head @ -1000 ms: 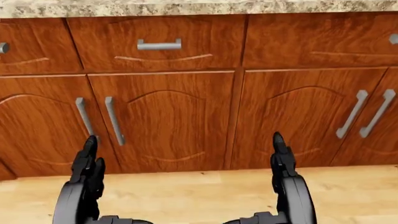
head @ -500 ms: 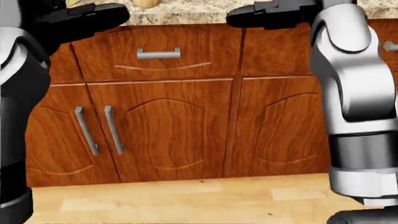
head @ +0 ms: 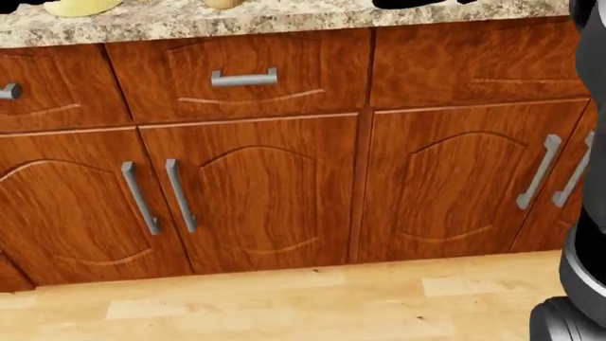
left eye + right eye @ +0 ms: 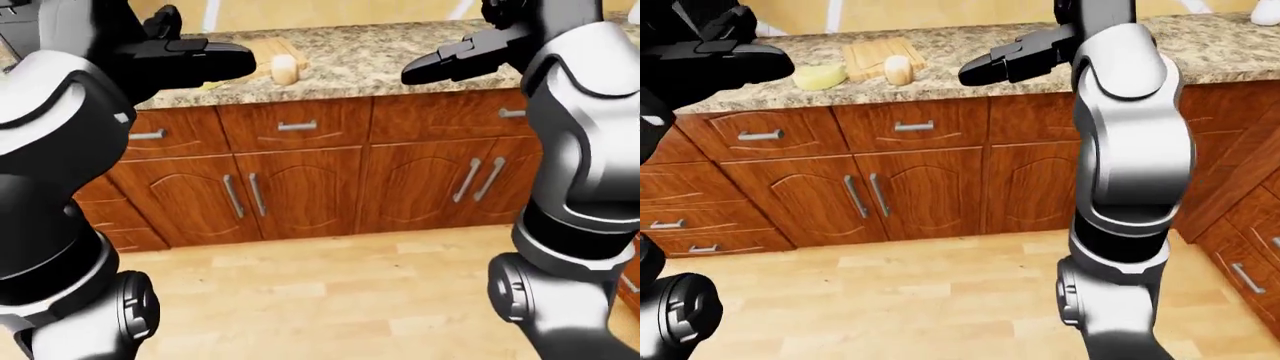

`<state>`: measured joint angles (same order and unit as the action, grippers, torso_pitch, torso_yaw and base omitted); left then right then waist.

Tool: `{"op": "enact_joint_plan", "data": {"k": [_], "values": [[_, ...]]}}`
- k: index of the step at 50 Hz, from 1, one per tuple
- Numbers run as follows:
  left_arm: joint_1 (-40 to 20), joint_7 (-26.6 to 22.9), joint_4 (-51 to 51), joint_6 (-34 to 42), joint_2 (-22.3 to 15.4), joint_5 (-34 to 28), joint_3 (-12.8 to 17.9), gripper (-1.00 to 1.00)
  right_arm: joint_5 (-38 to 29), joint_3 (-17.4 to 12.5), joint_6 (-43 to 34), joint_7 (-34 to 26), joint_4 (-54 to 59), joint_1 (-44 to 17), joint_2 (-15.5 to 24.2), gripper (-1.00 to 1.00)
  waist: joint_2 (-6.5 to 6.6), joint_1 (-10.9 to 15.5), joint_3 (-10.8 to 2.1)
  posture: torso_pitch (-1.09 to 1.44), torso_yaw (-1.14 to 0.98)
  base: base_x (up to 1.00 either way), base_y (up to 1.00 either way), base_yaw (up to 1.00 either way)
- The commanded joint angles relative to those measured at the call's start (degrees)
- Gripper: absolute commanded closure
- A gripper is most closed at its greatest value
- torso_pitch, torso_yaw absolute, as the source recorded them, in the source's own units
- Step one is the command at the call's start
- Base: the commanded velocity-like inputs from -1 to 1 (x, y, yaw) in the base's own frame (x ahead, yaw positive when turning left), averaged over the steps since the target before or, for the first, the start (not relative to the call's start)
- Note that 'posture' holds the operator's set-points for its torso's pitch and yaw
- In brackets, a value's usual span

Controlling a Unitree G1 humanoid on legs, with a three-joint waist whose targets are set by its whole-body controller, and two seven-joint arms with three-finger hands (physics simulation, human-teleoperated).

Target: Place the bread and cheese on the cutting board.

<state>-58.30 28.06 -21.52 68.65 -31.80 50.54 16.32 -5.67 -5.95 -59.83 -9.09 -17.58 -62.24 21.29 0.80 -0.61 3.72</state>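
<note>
Bread (image 4: pixel 898 69) beside cutting board (image 4: pixel 868 57), cheese (image 4: pixel 820 76) left of it; left hand (image 4: pixel 725 61) nearer, right hand (image 4: pixel 1015 56) rightward; finger states indiscernible.

Bread (image 4: pixel 898 70) right of cheese (image 4: pixel 819 76), both on counter (image 4: pixel 1240 46).

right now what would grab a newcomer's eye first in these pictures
The robot's two raised arms dominate the eye views, the left robot hand and right robot hand held out above the granite counter. Between them on the counter sit a cutting board, a pale roll and yellowish cheese.
</note>
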Motion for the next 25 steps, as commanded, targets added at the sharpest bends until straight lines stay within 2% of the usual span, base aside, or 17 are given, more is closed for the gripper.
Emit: {"op": "enact_joint_plan", "data": {"k": [1, 3, 4, 6, 8, 9, 10, 11, 12, 13, 15, 20, 22, 25], "values": [[-1.91, 0.34, -1.11, -2.8, -1.42, 0.35, 1.31, -1.0, -1.2, -0.57, 2.0, -0.21, -1.44, -2.42, 0.2, -1.0, -1.78, 0.48, -2.03, 0.0, 0.0, 0.08, 0.45, 0.0], [-1.95, 0.68, -1.11, -2.86, -1.59, 0.85, 1.33, -1.0, -1.71, -0.5, 2.25, -0.45, -1.3, -2.38, -0.21, -1.0, -1.93, 0.37, -2.58, 0.0, 0.0, 0.09, 0.45, 0.0], [-1.97, 0.83, -1.14, -2.89, -1.68, 1.1, 1.34, -1.0, -1.88, -0.53, 2.24, -0.58, -1.33, -2.39, -0.32, -1.0, -1.66, 0.29, -2.4, 0.0, 0.0, 0.09, 0.45, 0.0], [-1.88, 1.05, -1.02, -3.22, -1.84, 1.31, 1.12, -1.0, -2.13, -0.88, 2.47, -0.56, -1.52, -2.58, -0.59, -1.0, -0.55, 0.03, -1.76, 0.0, 0.0, 0.08, 0.45, 0.0], [-1.79, 1.04, -0.87, -3.53, -2.01, 1.32, 0.88, -1.0, -2.29, -0.85, 2.98, -0.62, -1.22, -2.34, -0.88, -1.0, 1.13, -0.39, -1.12, 0.0, 0.0, 0.08, 0.45, 0.0], [-1.82, 1.04, -0.73, -3.61, -2.19, 1.4, 0.97, -1.0, -2.42, -0.73, 3.05, -0.67, -1.15, -2.34, -0.98, -1.0, 2.35, -0.61, -1.16, 0.0, 0.0, 0.09, 0.45, 0.0], [-1.88, 1.15, -0.69, -3.63, -2.29, 1.57, 1.06, -1.0, -2.56, -0.61, 3.05, -0.78, -1.17, -2.37, -1.07, -1.0, 4.51, -0.84, -1.85, 0.0, 0.0, 0.09, 0.45, 0.0], [-2.09, 1.39, -0.66, -3.49, -2.36, 1.74, 0.99, -1.0, -2.72, -0.5, 2.91, -0.9, -1.27, -2.46, -1.13, -1.0, 7.63, -0.65, -2.61, 0.0, 0.0, 0.09, 0.45, 0.0], [-1.79, 1.27, -0.72, -3.73, -2.39, 1.68, 0.83, -1.0, -2.85, -0.45, 2.94, -1.0, -1.3, -2.43, -1.24, -1.0, 4.42, -0.5, -1.48, 0.0, 0.0, 0.1, 0.45, 0.0], [-1.9, 1.17, -0.37, -3.86, -2.64, 1.55, 0.82, -1.0, -2.97, -0.42, 2.92, -1.13, -1.37, -2.37, -1.33, -1.0, 4.59, -0.82, -1.17, 0.0, 0.0, 0.11, 0.45, 0.0], [-1.92, 1.12, -0.18, -3.93, -3.09, 1.75, 1.22, -1.0, -3.18, -0.47, 3.02, -1.37, -1.38, -2.36, -1.44, -1.0, 3.14, -0.54, -1.68, 0.0, 0.0, 0.11, 0.44, 0.0], [-1.78, 1.41, -0.61, -4.08, -2.74, 1.63, 0.64, -1.0, -3.46, -0.66, 3.12, -1.73, -1.5, -2.3, -1.69, -1.0, 0.06, -0.29, -1.38, 0.0, 0.0, 0.1, 0.39, 0.0], [-1.63, 1.35, -0.61, -4.25, -2.73, 1.41, 0.48, -1.0, -3.6, -0.51, 3.08, -1.86, -1.56, -2.27, -1.73, -1.0, 0.8, -0.42, -1.82, 0.0, 0.0, 0.11, 0.17, 0.0], [-1.86, 1.71, -1.08, -3.73, -2.51, 1.8, 0.63, -1.0, -3.76, -0.34, 3.33, -2.17, -1.55, -2.14, -1.9, -1.0, 0.8, -0.31, -2.32, 0.0, 0.0, 0.15, 0.14, 0.0]]}}
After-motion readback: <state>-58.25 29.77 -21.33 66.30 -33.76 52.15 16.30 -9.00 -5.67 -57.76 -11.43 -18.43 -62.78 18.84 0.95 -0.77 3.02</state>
